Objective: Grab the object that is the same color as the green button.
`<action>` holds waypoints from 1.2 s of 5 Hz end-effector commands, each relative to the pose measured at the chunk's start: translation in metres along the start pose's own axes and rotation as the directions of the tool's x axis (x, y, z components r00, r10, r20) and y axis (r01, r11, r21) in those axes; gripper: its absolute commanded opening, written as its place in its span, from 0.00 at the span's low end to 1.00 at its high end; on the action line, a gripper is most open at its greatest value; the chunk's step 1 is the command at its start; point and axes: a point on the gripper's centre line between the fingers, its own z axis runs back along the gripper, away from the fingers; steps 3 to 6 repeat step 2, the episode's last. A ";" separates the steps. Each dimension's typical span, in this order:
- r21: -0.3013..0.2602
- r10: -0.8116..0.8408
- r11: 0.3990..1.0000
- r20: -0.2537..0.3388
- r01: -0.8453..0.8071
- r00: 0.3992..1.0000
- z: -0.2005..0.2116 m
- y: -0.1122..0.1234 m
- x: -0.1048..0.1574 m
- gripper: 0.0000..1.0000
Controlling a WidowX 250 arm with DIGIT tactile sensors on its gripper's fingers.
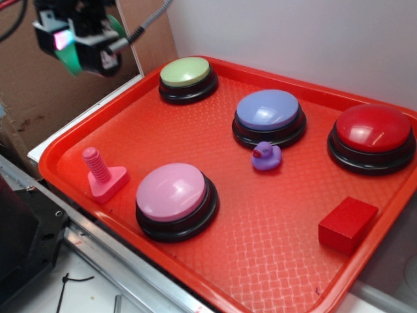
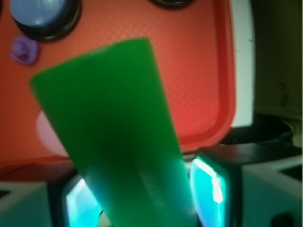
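Gripping the green cylinder [image 2: 118, 137], pincer [image 1: 78, 49] raised, its fingertips in view.

The gripper [image 1: 73, 47] hangs raised at the exterior view's eleven o'clock corner, its lit pads [image 2: 210, 191] closed against the green cylinder [image 2: 118, 137], which juts out tilted between them.

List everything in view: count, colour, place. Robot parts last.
tray: 1, red-orange, under all items
green button: 1, pale yellow-green, far left of tray
blue-purple button: 1, far centre
red button: 1, far right
pink button: 1, near left
pink bolt: 1, left edge
duck: 1, purple, centre
red block: 1, near right
green cylinder: 1, held in the air
gripper: 1, black, raised upper left, shut on cylinder
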 end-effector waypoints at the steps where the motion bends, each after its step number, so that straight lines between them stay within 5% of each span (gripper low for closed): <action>1: 0.017 -0.010 1.000 0.153 0.008 0.988 0.086 -0.015 -0.012 0.00; 6: 0.022 -0.026 1.000 0.175 0.022 0.984 0.085 -0.016 -0.014 0.00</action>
